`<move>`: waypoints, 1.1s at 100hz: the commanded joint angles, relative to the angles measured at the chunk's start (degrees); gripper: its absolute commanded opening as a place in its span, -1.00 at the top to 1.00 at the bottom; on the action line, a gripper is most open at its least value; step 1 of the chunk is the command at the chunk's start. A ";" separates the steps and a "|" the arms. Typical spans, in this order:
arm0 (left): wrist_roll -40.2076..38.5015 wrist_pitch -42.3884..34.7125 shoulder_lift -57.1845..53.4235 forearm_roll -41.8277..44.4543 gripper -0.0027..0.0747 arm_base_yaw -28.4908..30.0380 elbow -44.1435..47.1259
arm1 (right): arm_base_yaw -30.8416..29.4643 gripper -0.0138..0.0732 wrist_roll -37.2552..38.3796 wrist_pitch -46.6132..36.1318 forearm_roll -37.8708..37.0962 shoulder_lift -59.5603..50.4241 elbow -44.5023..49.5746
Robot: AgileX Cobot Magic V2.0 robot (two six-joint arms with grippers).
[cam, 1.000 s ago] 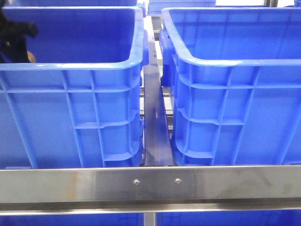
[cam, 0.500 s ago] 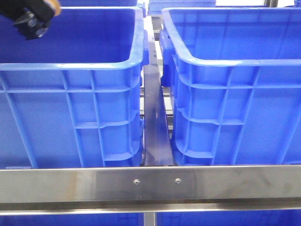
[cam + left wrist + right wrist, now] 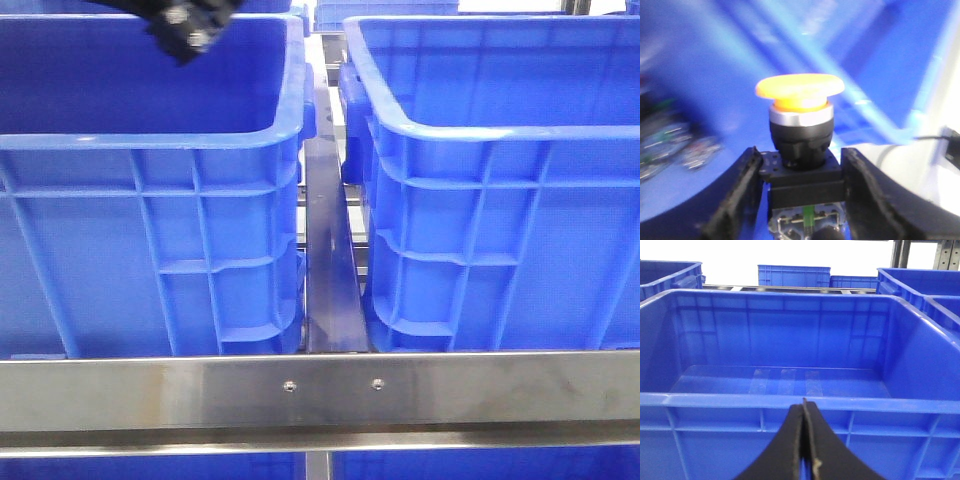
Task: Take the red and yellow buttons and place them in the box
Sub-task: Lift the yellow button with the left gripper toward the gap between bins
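Though blurred, button (image 3: 800, 130) between jaws

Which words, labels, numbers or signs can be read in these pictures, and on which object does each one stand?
None can be read.
Yellow button held in the left gripper: its cap shows no marking; the body is blurred.
Blue crates: plain ribbed walls, no label visible.
Steel rail: only two screws.
Blurred parts lying in the left crate: too blurred to read.

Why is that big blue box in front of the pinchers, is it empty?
Empty, as far as shows. The right wrist view looks into the box: a bare blue floor, no buttons. The nearest strip of floor is hidden behind its front wall.
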 commanded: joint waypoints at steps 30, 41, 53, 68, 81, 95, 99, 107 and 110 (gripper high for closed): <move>0.32 -3.05 -2.81 -8.22 0.32 -7.89 -1.27 | 0.07 0.82 -0.10 -4.83 -0.51 -1.34 -1.00; 0.32 -3.05 -2.81 -8.65 0.32 -7.89 -1.27 | 0.07 0.82 -0.10 -6.63 -0.51 -1.34 -1.00; 0.32 -3.05 -2.81 -8.65 0.32 -7.76 -1.27 | 0.07 0.82 -0.10 -7.41 -0.51 -1.34 -1.43; 0.32 -3.05 -2.81 -8.65 0.32 -7.76 -1.27 | 0.07 0.82 0.33 -1.13 -0.51 -1.27 -5.78; 0.32 -3.05 -2.81 -8.65 0.32 -7.76 -1.27 | 0.07 0.82 0.33 10.40 0.13 0.36 -12.56; 0.32 -3.05 -2.81 -8.65 0.32 -7.76 -1.27 | 0.07 0.82 0.33 21.94 1.23 5.08 -19.67; 0.32 -3.05 -2.81 -8.65 0.32 -7.76 -1.27 | 0.07 0.82 0.33 24.61 1.23 6.93 -21.50; 0.32 -3.05 -2.81 -8.65 0.32 -7.76 -1.27 | 0.07 0.82 0.33 28.50 1.23 10.65 -24.50; 0.32 -3.05 -2.81 -8.65 0.32 -7.76 -1.27 | 0.07 0.82 0.33 29.83 1.23 11.87 -25.48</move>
